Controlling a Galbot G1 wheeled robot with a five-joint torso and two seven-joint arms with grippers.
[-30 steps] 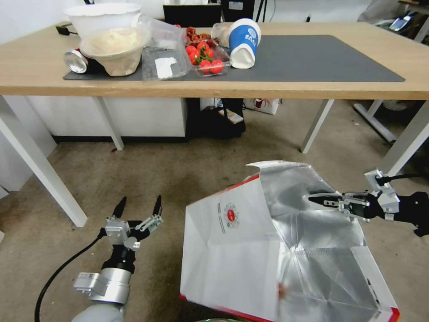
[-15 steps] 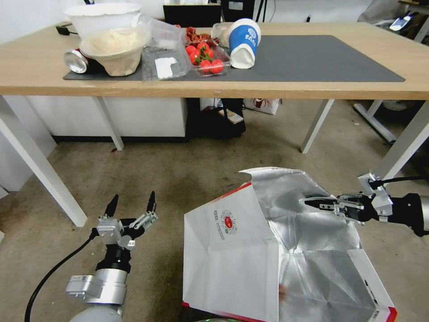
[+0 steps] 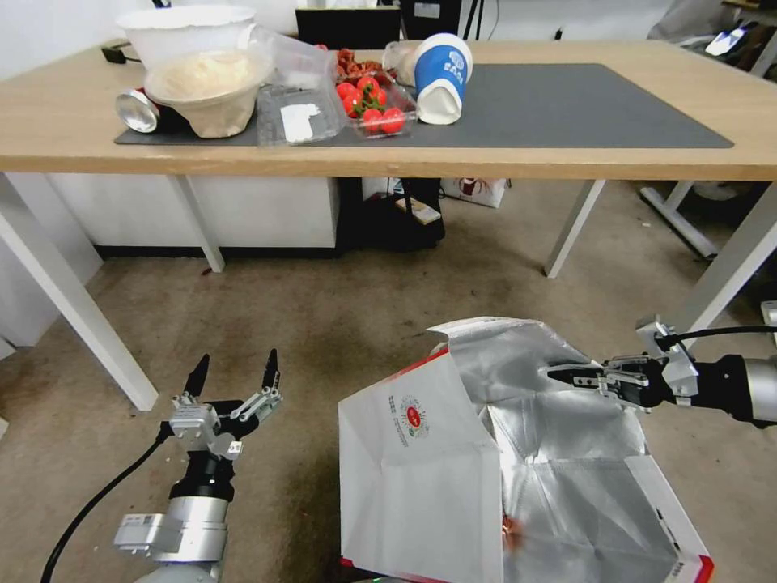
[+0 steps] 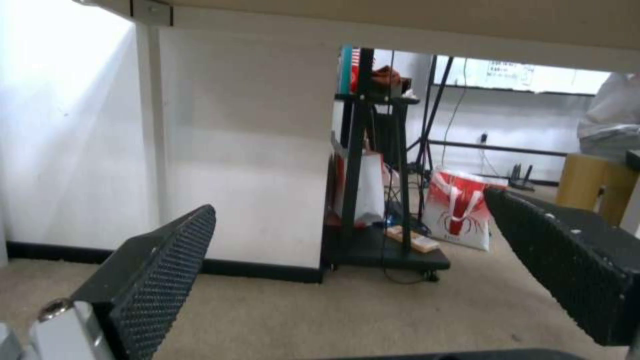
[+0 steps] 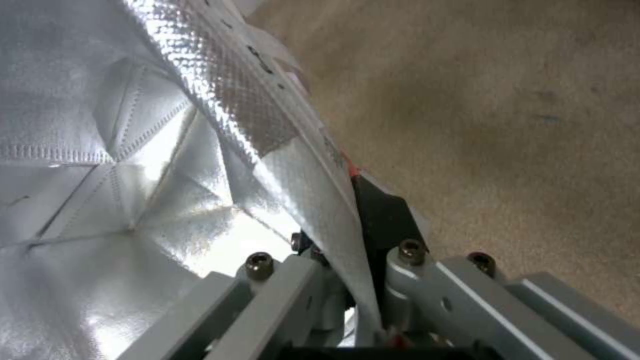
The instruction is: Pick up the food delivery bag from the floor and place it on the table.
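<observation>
The food delivery bag (image 3: 421, 478), white with red edging, a round red logo and silver foil lining, hangs open-mouthed low in front of me above the carpet. My right gripper (image 3: 566, 375) is shut on its far foil wall; the right wrist view shows the bag's wall (image 5: 293, 165) pinched between the fingers. My left gripper (image 3: 232, 376) stands open over bare carpet, well to the left of the bag, its black pads (image 4: 160, 270) wide apart. The table (image 3: 65, 138), wood-topped with a dark grey mat (image 3: 566, 105), spans the view ahead.
On the table's left half lie white bowls (image 3: 202, 81), a can (image 3: 136, 111), clear boxes of tomatoes (image 3: 371, 105) and a blue-white cup (image 3: 441, 77). White table legs (image 3: 73, 308) stand left and right. Under the table are a black stand (image 4: 380, 200) and a small red-white bag (image 4: 460, 210).
The right gripper has moved lower and slightly left, and the bag has sunk with it. The left gripper has drifted a little left and up, still open.
</observation>
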